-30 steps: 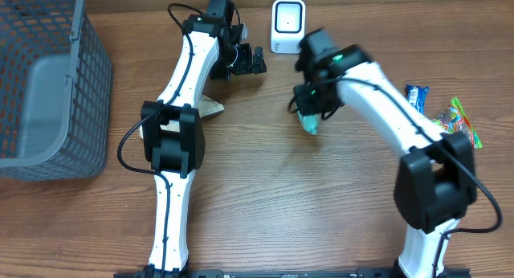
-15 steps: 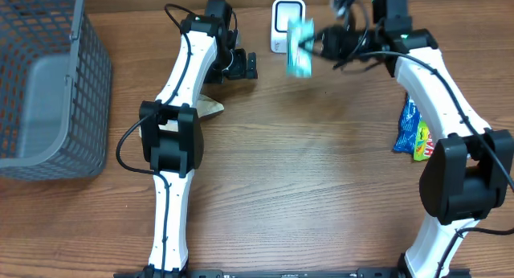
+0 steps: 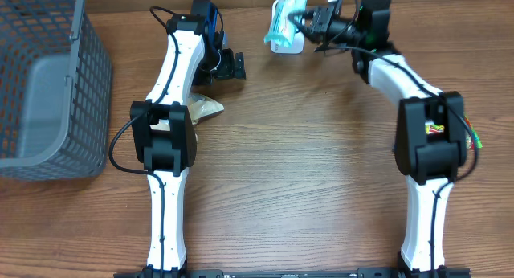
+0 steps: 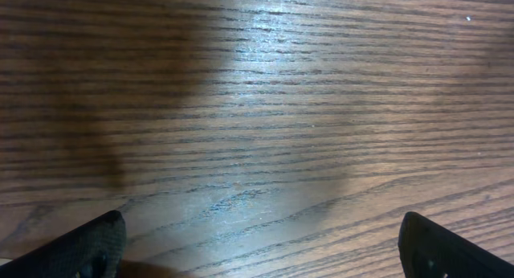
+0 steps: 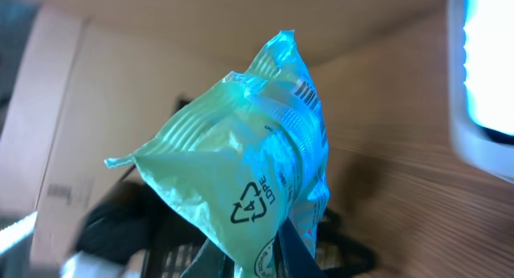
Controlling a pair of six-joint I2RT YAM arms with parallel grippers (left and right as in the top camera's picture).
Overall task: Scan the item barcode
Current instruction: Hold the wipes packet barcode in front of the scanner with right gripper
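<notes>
Right hand [image 5: 251,252]: closed on the lower corner of the pouch [image 5: 233,173], one finger on each side of the film. The grip is clear of the print and looks firm.

Pouch: teal plastic, held up off the surface. From overhead it lies across the top of the scanner [image 3: 283,45]. In the right wrist view the scanner's lit face is at the pouch's right, near but apart.

Barcode [image 5: 306,93]: a short strip of bars on the pouch's upper edge, on the side nearest the scanner. The film there is creased and glossy.

Assessment: the step in hand is presenting the code. The bars appear to face the wrist camera more than the lit window, so a wrist roll towards the scanner is likely needed. The strip should be brought square to the window, then held without swing. Glare and creasing could spoil the read, so a slight tilt may help. The fingers should stay low to leave the bars uncovered.

Left hand [image 4: 261,246]: jaws wide apart, nothing between them, over bare surface [image 4: 257,109] left of the scanner. It has no part in this step.

Basket [image 3: 48,93]: well left of the scanner.
</notes>
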